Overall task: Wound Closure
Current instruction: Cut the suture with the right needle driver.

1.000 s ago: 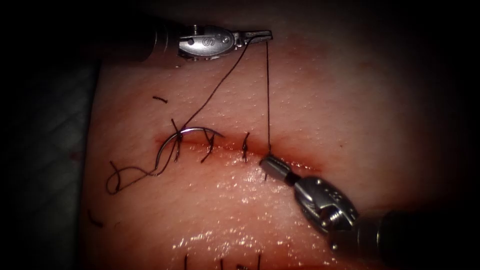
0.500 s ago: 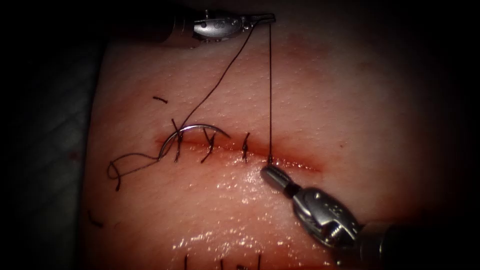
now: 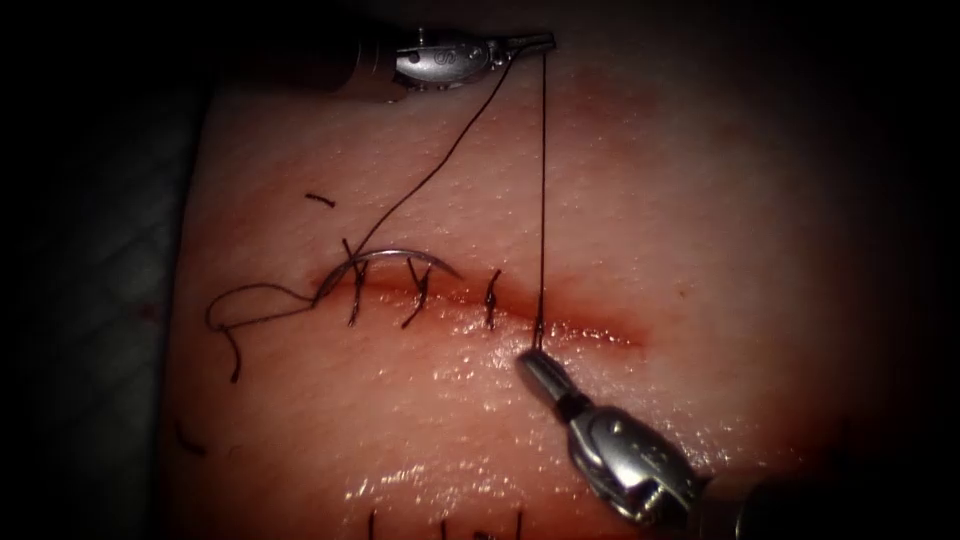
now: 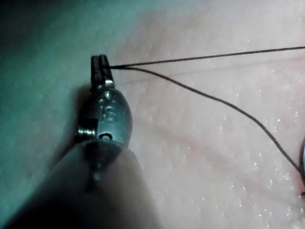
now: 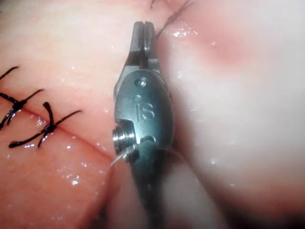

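Above cut: left claw (image 3: 535, 41) grips thread (image 3: 543, 180) | needle (image 3: 385, 260) lies free

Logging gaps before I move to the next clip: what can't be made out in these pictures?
- Right gripper, endoscope view: whether its closed tips pinch the dark thin thread is too small to tell.
- Curved steel needle: its left end passes behind the dark stitches, so whether it sits in the pink pork tissue is unclear.
- Left gripper, shut on the thread: its shaft is cut off by the edge.
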